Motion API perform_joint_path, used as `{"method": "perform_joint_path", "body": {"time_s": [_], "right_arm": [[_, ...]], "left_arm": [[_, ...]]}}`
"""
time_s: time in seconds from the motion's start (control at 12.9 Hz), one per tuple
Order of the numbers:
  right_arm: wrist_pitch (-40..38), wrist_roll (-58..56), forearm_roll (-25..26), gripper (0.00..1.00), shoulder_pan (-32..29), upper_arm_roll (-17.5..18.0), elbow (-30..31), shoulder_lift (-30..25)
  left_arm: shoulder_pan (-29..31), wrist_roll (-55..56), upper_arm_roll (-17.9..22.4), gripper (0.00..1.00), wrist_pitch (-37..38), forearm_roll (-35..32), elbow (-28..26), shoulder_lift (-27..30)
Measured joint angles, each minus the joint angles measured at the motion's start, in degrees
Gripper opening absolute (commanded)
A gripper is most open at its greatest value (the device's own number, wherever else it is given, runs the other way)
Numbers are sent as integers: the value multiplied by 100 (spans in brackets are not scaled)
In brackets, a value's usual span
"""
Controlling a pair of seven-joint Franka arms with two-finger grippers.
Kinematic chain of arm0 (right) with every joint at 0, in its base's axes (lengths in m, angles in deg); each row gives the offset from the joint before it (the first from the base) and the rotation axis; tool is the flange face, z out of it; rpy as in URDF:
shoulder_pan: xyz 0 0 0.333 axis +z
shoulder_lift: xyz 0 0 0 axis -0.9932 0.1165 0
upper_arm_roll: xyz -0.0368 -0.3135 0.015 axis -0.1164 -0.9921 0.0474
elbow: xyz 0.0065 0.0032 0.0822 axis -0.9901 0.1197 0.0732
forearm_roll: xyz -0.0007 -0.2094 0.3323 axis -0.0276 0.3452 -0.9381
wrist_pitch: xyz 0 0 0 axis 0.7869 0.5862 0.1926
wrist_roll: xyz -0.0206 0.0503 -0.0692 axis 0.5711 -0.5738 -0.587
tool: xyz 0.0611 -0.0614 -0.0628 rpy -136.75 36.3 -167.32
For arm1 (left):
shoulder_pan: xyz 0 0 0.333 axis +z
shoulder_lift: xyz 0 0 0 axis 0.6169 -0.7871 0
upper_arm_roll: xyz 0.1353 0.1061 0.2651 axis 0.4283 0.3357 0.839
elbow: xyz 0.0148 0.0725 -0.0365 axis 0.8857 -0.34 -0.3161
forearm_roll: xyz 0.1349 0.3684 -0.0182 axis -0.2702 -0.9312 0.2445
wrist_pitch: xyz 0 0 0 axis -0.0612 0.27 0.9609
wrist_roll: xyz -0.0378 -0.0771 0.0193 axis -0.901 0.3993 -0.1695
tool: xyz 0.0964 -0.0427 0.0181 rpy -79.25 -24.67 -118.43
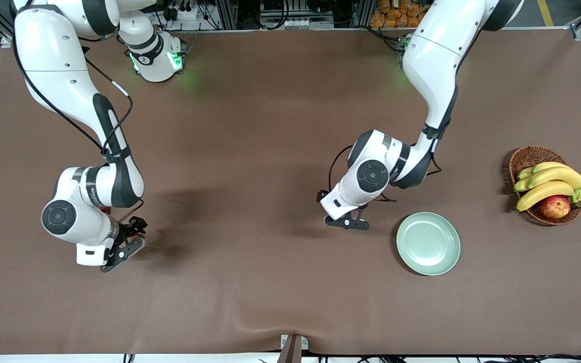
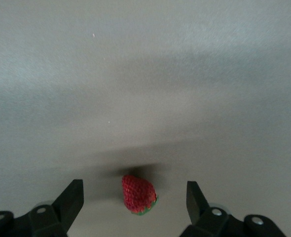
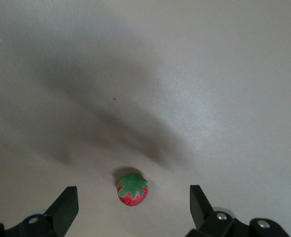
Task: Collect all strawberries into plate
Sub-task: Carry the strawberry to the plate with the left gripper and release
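Observation:
In the left wrist view a small red strawberry (image 2: 138,194) lies on the brown table between the spread fingers of my left gripper (image 2: 134,201), touching neither. That gripper (image 1: 347,223) hangs low over the table beside the mint-green plate (image 1: 428,243), which holds nothing. My right gripper (image 1: 123,248) is low over the table toward the right arm's end. It is open around a second strawberry (image 3: 132,188), which lies green cap up and apart from both fingers. In the front view the grippers hide both berries.
A brown wicker basket (image 1: 522,159) with bananas (image 1: 547,181) and a red-yellow apple (image 1: 555,206) stands toward the left arm's end of the table. The brown cloth (image 1: 250,151) wrinkles at the near edge by a post (image 1: 291,349).

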Motion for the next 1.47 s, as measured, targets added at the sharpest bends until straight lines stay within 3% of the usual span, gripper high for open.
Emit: {"method": "perform_joint_path", "body": {"time_s": [0.31,0.62,0.85,1.01,1.24,1.39,1.47], "right_arm": [[-13,-5,0,100,-3,3,150,107],[-256,-5,-3,100,-3,13,202,108],[-269,-6,-4,84,-3,22,206,107],[-252,-6,-10,82,-3,22,206,107],[-59,-4,-264,82,-12,21,206,108],[57,-4,-326,82,-39,20,208,112],[110,-4,-328,82,-50,20,208,117]], "left_arm": [[1,0,24,72,-13,-11,-15,-71],[-9,-1,27,72,-13,-32,-24,-106],[-33,-1,21,68,-13,-32,-24,-108],[-82,-1,20,66,-12,-33,-27,-118],[-105,-1,21,49,-12,-33,-32,-162],[-104,-2,27,20,-12,-33,-37,-168],[-104,-6,28,12,-12,-33,-36,-167]]}}
